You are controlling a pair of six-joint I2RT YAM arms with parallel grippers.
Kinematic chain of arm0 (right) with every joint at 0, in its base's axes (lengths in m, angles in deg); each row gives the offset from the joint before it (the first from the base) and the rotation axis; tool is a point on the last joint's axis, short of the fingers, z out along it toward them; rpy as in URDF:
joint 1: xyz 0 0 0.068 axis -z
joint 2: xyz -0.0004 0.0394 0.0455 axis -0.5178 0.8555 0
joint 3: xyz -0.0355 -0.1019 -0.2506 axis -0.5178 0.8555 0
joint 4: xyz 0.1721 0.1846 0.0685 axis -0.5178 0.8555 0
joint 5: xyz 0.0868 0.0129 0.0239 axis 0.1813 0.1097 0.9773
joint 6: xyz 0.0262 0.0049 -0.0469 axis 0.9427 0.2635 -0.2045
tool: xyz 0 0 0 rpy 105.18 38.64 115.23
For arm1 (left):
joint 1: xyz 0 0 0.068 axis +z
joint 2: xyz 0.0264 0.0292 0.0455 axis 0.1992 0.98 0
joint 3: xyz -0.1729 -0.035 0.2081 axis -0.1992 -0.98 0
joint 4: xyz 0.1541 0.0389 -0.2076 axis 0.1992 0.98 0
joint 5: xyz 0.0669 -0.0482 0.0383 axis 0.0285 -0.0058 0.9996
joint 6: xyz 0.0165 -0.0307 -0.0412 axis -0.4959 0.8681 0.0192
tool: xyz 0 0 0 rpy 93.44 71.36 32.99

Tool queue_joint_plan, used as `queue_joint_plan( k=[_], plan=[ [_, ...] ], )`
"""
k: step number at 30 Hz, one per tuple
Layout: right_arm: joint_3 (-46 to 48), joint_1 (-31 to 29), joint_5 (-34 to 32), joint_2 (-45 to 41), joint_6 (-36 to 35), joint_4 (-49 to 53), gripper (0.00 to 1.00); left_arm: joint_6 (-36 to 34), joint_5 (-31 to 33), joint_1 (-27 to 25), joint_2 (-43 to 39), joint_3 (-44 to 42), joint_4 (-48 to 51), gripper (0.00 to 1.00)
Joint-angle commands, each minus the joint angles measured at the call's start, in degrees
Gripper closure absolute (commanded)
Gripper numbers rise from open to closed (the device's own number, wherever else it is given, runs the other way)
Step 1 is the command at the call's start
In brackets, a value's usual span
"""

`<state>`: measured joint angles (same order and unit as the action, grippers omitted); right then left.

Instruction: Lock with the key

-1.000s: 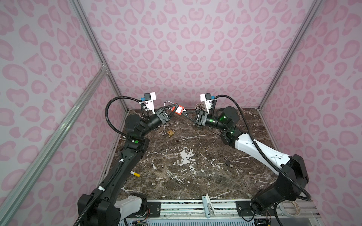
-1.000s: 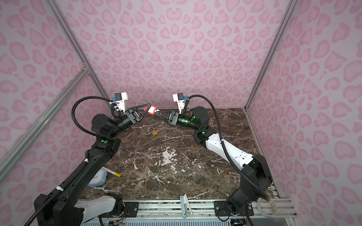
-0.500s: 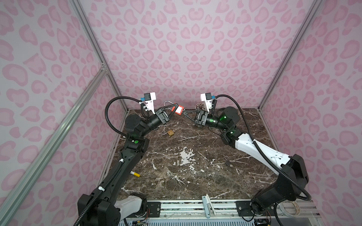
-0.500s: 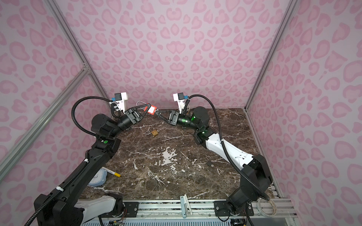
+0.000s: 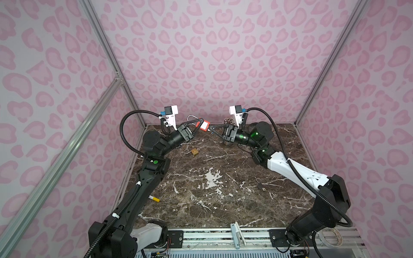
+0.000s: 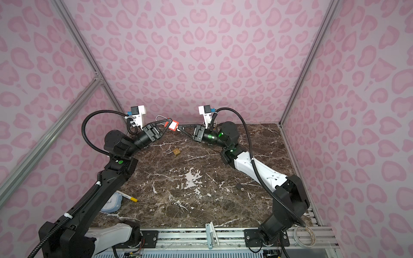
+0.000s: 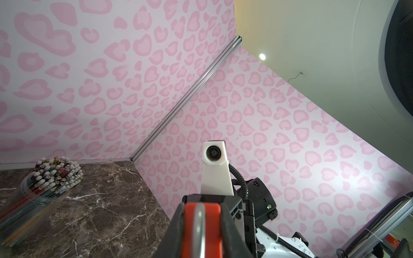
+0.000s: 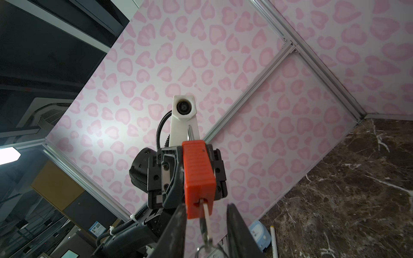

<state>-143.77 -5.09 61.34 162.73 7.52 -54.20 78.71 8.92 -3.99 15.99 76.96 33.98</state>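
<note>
A red padlock (image 5: 204,125) with a silver shackle (image 5: 191,118) hangs in the air at the back middle, seen in both top views. My left gripper (image 5: 199,123) is shut on its body (image 7: 202,223). A silver key (image 8: 207,220) sticks out of the padlock's underside (image 8: 197,178), with a key ring at its end. My right gripper (image 8: 206,206) stands open around the key. Its dark fingers (image 8: 176,225) flank the key with a gap on each side. In a top view the right gripper (image 6: 180,129) meets the padlock (image 6: 173,125) from the right.
A brass padlock (image 5: 194,152) lies open on the marble table (image 5: 212,201) below the grippers. A small dark padlock (image 5: 260,185) lies to the right. A jar of pencils (image 7: 44,185) stands at the back. A yellow-capped marker (image 6: 127,197) and a blue-white object (image 6: 111,202) lie at the left edge.
My right gripper's jaws have parted and let go of the key, which stays in the padlock. Neither arm has moved visibly.
</note>
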Motion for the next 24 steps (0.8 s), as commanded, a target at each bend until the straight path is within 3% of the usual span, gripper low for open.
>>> queue_joint_plan(
  k=[1, 5, 15, 24],
  plan=[
    [-0.2, 0.2, 0.3, 0.8, 1.2, -3.1, 0.68, -0.1, 0.2, -0.1, -0.3, 0.2, -2.5, 0.87],
    [-0.4, 0.2, 0.7, 1.3, 2.7, -4.5, 0.78, -0.1, 0.2, 0.0, -0.3, 0.2, -2.5, 0.87],
    [0.7, 0.0, 1.3, 1.1, 4.2, -6.7, 0.9, 0.0, 0.3, 0.2, -0.2, 0.2, -2.4, 0.87],
    [1.3, -0.4, -0.3, -1.0, -2.8, -0.6, 0.95, 1.3, 1.7, 1.1, 0.3, 0.0, -0.8, 0.88]
  ],
)
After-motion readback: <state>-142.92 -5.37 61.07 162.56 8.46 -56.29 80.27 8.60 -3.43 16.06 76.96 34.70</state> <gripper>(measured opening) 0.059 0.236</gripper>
